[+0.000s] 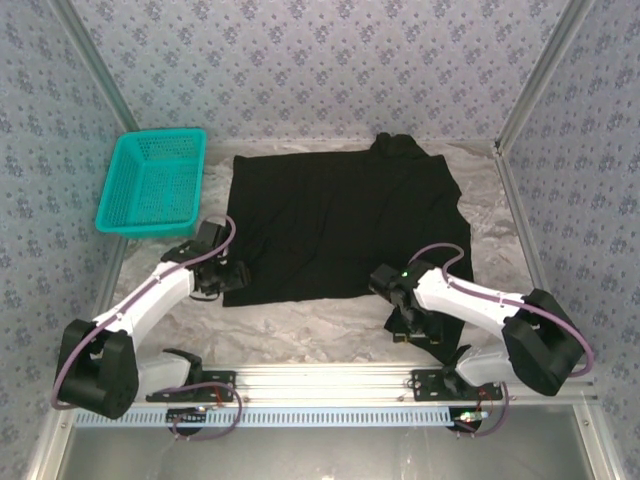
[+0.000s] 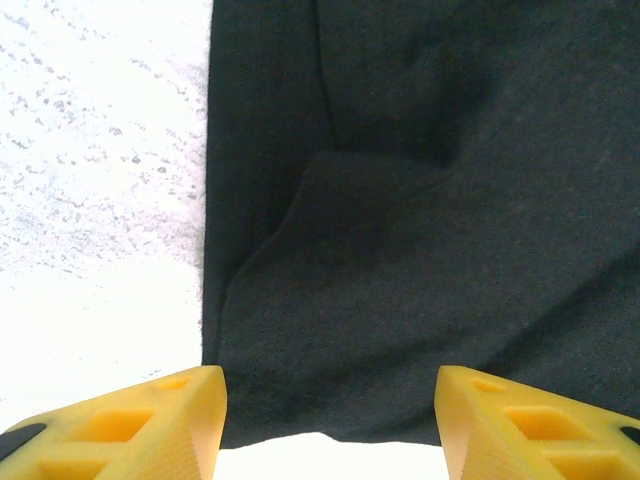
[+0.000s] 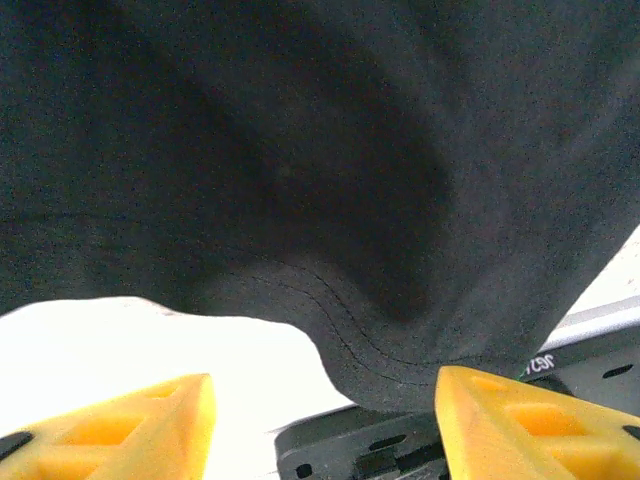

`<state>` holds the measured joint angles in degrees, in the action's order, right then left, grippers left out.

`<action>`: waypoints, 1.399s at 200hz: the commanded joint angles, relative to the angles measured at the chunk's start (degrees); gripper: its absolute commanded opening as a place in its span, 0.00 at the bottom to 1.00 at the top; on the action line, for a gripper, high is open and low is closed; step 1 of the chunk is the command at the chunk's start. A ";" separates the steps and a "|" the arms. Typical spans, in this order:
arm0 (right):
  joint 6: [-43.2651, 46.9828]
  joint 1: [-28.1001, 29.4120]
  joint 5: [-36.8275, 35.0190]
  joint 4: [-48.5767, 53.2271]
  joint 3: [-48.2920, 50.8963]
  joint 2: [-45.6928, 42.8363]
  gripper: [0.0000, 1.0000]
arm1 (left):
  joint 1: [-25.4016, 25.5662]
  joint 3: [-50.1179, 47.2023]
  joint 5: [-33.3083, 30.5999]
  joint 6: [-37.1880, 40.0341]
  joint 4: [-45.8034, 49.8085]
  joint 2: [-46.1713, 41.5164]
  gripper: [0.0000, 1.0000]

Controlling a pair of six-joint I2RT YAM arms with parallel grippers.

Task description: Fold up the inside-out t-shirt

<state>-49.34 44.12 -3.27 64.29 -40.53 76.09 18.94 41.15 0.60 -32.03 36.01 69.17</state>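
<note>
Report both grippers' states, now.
Left gripper: open, empty, over an edge of the t-shirt.
Right gripper: open, empty, at the t-shirt hem.

The setting is identified as a robotics laboratory test cell. The work area is enclosed by patterned wall panels [image 1: 320, 60] mounted in aluminium frame posts [image 1: 524, 100]. A left arm [image 1: 155, 300] and a right arm [image 1: 465, 298] are bolted to a slotted aluminium rail [image 1: 330, 378], with exposed cabling [image 1: 440, 247] attached. The table has a grey-white marble-patterned top.
</note>
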 commanded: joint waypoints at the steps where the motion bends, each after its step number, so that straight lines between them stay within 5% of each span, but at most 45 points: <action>1: -0.23 -1.60 1.67 1.06 1.36 1.46 0.56 | 0.57 1.56 -0.17 0.54 1.04 0.18 0.58; 73: 2.93 -5.69 0.78 -2.85 0.81 5.52 0.41 | 1.50 3.07 0.15 0.61 -0.18 1.27 0.58; 166: 3.69 -7.98 0.68 -4.02 -1.11 6.30 0.00 | 1.48 3.75 0.32 2.49 -1.08 2.38 0.58; 241: 3.65 -10.95 2.51 -8.43 -0.84 -1.68 0.00 | 1.46 4.15 -0.78 2.86 -0.37 1.15 0.58; 280: 2.92 -10.38 3.76 -9.14 -0.52 1.92 0.04 | 1.45 4.61 -0.76 2.95 -0.41 1.40 0.58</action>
<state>-45.54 33.15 -0.45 54.83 -41.17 75.55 20.05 43.66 0.43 -30.00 34.92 71.35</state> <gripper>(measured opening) 0.057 0.578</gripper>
